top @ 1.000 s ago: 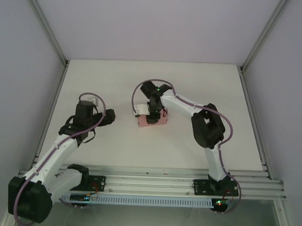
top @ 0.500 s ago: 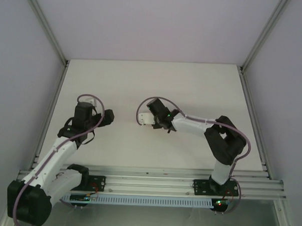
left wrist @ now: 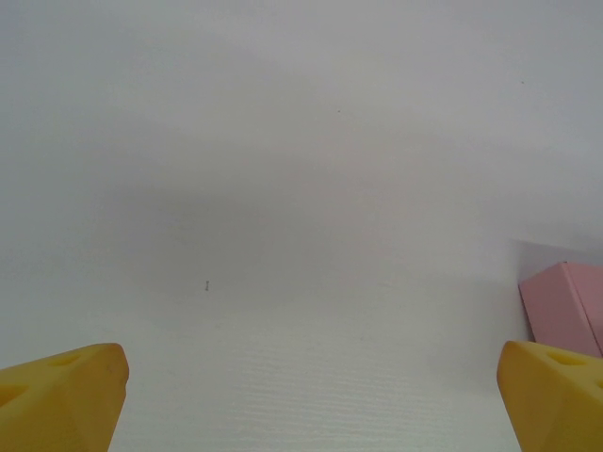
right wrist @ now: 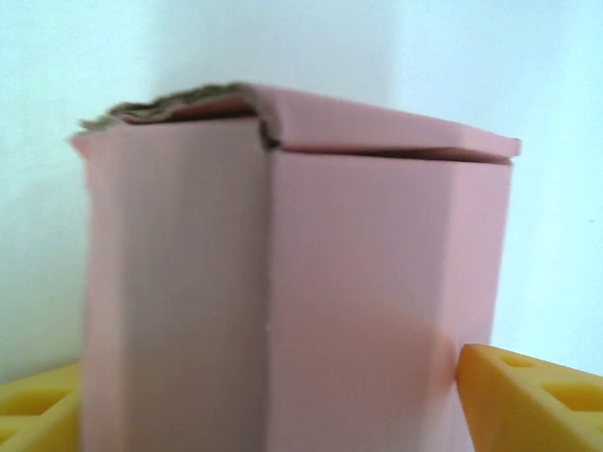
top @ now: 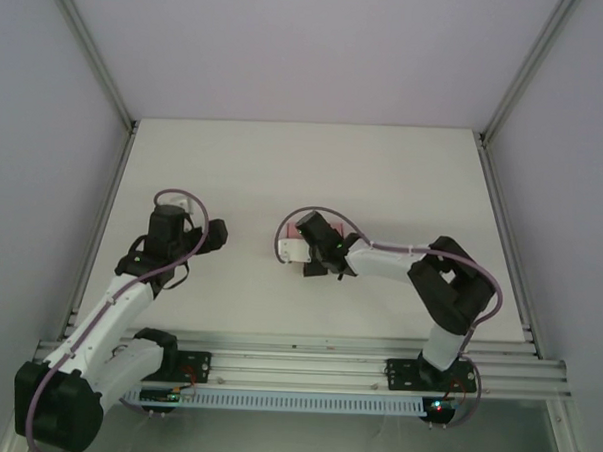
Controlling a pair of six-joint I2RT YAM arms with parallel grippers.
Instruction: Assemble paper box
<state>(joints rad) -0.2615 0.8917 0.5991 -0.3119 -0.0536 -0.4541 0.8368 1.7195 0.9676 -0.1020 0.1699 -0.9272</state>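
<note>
right arm (top: 390,258) bent leftward, right gripper (right wrist: 268,381) spread wide astride paper box (right wrist: 283,264), left gripper (left wrist: 311,381) splayed (over table (left wrist: 283,188))

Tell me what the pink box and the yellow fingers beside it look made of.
The paper box: thin matte pink card; its ragged top edge shows a brownish fibrous core. The yellow fingers: probably moulded plastic or rubber, matte, with recessed pockets.

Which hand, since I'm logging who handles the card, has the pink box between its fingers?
The right hand: the paper box stands between its fingers. The left hand hangs open over the table, box off to its side.
</note>
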